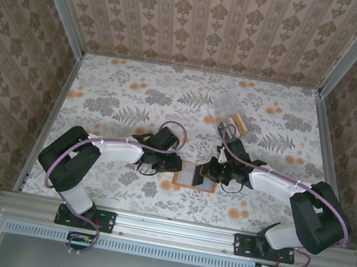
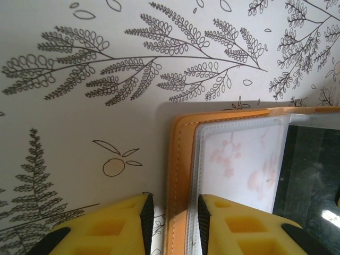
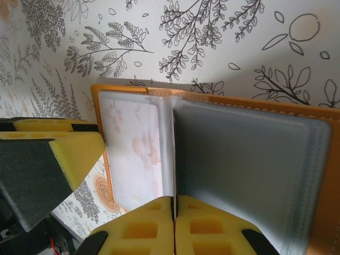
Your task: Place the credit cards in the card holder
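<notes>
The orange card holder [image 1: 195, 176] lies open on the table between both arms. In the left wrist view its stitched orange edge [image 2: 178, 159] runs between the fingers of my left gripper [image 2: 172, 204]. The jaws straddle that edge with a gap on the outer side. A white card with faint pink print [image 2: 239, 164] sits in a clear pocket. My right gripper [image 3: 173, 204] is shut on the edge of a frosted grey sleeve page [image 3: 244, 164] and holds it raised beside the white card [image 3: 133, 154]. More credit cards [image 1: 234, 121] lie in a clear box at the back.
The clear plastic box [image 1: 230, 108] stands on the floral tablecloth behind the right arm. A yellow finger of the left gripper [image 3: 53, 154] shows close beside the holder in the right wrist view. Patterned walls enclose the table on three sides.
</notes>
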You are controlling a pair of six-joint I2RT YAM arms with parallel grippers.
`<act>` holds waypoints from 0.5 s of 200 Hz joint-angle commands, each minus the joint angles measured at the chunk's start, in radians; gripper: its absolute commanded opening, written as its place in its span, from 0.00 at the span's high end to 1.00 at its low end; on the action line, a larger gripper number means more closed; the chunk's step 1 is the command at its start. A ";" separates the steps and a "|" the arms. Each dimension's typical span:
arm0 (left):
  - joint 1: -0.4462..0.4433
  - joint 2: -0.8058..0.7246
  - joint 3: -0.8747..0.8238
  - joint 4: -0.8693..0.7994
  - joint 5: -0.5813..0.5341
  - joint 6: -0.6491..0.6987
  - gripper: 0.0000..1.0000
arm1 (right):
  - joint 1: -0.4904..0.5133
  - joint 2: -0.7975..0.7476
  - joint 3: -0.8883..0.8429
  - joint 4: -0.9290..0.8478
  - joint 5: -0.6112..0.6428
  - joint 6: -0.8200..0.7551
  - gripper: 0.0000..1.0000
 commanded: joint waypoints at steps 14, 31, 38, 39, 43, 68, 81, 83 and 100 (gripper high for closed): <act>-0.006 0.023 0.017 -0.022 0.002 0.007 0.70 | -0.005 -0.034 0.001 -0.012 0.008 0.001 0.92; -0.005 0.023 0.018 -0.024 0.003 0.006 0.71 | -0.005 -0.034 0.005 -0.006 0.000 -0.002 0.92; -0.006 0.023 0.019 -0.025 0.003 0.006 0.71 | -0.005 -0.034 0.005 0.001 -0.010 0.000 0.92; -0.006 0.023 0.019 -0.026 0.003 0.007 0.71 | -0.005 -0.034 0.005 0.003 -0.012 0.001 0.92; -0.006 0.022 0.020 -0.026 0.002 0.007 0.71 | -0.005 -0.033 0.004 0.010 -0.019 0.006 0.92; -0.006 0.026 0.024 -0.027 0.002 0.007 0.71 | -0.005 0.001 -0.010 0.067 -0.040 0.029 0.92; -0.006 0.028 0.025 -0.028 0.004 0.009 0.71 | -0.004 0.019 -0.015 0.092 -0.048 0.040 0.91; -0.006 0.029 0.025 -0.027 0.004 0.009 0.71 | -0.004 0.021 -0.017 0.096 -0.049 0.042 0.92; -0.007 0.032 0.026 -0.027 0.007 0.008 0.72 | -0.004 0.038 -0.023 0.096 -0.040 0.045 0.92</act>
